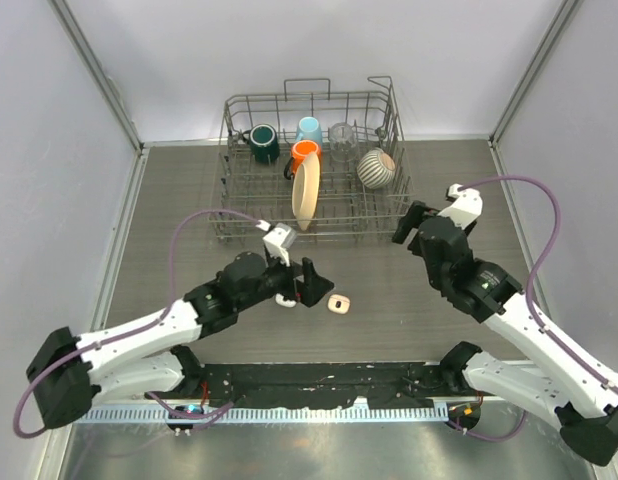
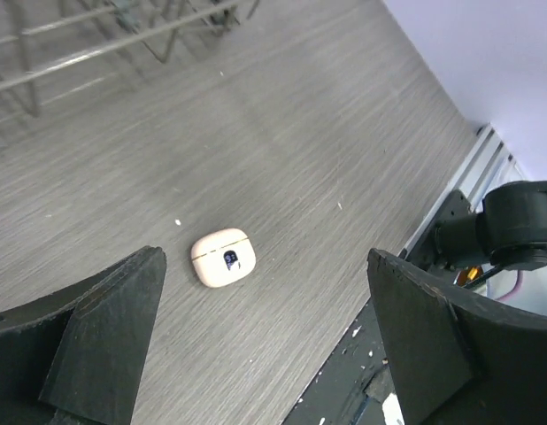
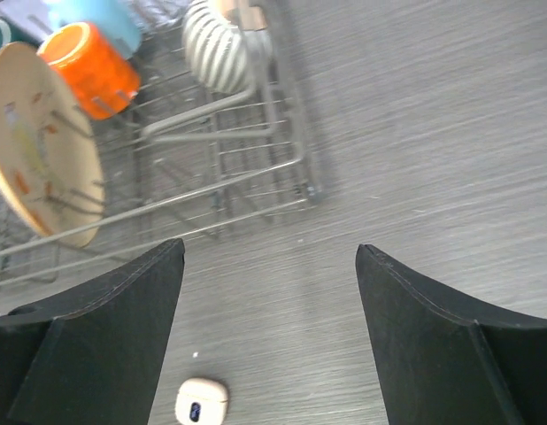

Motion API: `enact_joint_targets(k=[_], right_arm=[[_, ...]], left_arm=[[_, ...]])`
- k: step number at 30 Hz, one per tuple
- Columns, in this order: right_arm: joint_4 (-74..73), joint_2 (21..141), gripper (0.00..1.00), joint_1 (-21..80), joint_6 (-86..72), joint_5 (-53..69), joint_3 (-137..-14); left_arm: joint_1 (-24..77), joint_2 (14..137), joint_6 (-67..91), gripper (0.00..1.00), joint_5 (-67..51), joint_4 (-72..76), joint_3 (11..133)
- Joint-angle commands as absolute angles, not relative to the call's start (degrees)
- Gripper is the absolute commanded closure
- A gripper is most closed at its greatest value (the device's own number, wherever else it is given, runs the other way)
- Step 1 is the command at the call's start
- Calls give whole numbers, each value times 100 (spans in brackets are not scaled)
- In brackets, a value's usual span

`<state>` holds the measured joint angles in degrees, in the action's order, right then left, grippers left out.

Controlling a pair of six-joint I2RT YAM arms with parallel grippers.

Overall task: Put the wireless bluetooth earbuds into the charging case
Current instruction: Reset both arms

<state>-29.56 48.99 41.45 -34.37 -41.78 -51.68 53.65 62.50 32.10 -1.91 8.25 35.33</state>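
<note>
The charging case (image 1: 338,303) lies flat on the desk (image 1: 179,200), near the front middle and well apart from the dish rack (image 1: 235,112), which leaves room for a claw to come at it from either side. Its lid looks shut, with a seam along one edge and a small dark mark on its face, so it would probably have to be opened before anything goes in. The earbuds cannot be made out: a tiny white fleck (image 2: 177,221) lies near the case, too small to tell what it is. The left arm reaches forward and well above the desk, wrist nearer level than down, so the left claw (image 2: 266,261) hangs well above and beside the case, spread wide with nothing in it; that pose reads as lining up for a grab. The right arm is bent up near the rack's right end, the right claw (image 3: 270,248) also gaping wide and empty, looking down past the plate (image 3: 39,142) and orange mug (image 3: 89,66) toward the case.
</note>
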Motion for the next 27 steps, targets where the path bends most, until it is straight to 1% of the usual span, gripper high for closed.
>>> enact_joint_targets(k=[1,2,3,5,6,9,10,12,13,15,20,23,27], right_arm=[[-3111,4650,15,3307,-3085,-3859,-4984],[-3111,4623,15,3096,-3033,-3615,-4957],[-3120,4597,14,2572,-2945,-3456,-4931],[-3120,4632,14,2051,-2971,-3061,-4913],[-3068,4693,14,1613,-2962,-2580,-4930],[-3076,5069,13,943,-3023,-1823,-5062],[-3085,5158,13,853,-3163,-1671,-5123],[-3006,5325,13,756,-3278,-1451,-5124],[-2971,5352,13,756,-3374,-1476,-5124],[-2918,5388,13,756,-3419,-1634,-5107],[-2857,5379,13,747,-3480,-2153,-5159],[-2848,5379,13,756,-3489,-2293,-5177],[-2804,5370,13,764,-3498,-2452,-5151]], left_arm=[[5388,5214,3235,0,711,1284,3076],[5388,4986,3121,0,825,883,3120],[5388,4627,3016,0,991,705,3138],[5379,4264,2796,0,1159,310,3164],[5379,3949,2856,0,1665,177,3181],[5379,3535,3225,0,2380,-298,3199],[5379,3290,3313,0,2756,-377,3191],[5379,3042,3480,0,3110,-623,3164],[5379,2823,3567,0,3485,-702,3155],[5379,2681,3849,0,3796,-1001,3216],[5379,2523,3481,0,4271,-1415,3471],[5388,2348,3227,0,4123,-1266,3498],[5379,2311,3068,0,4323,-1072,3471]])
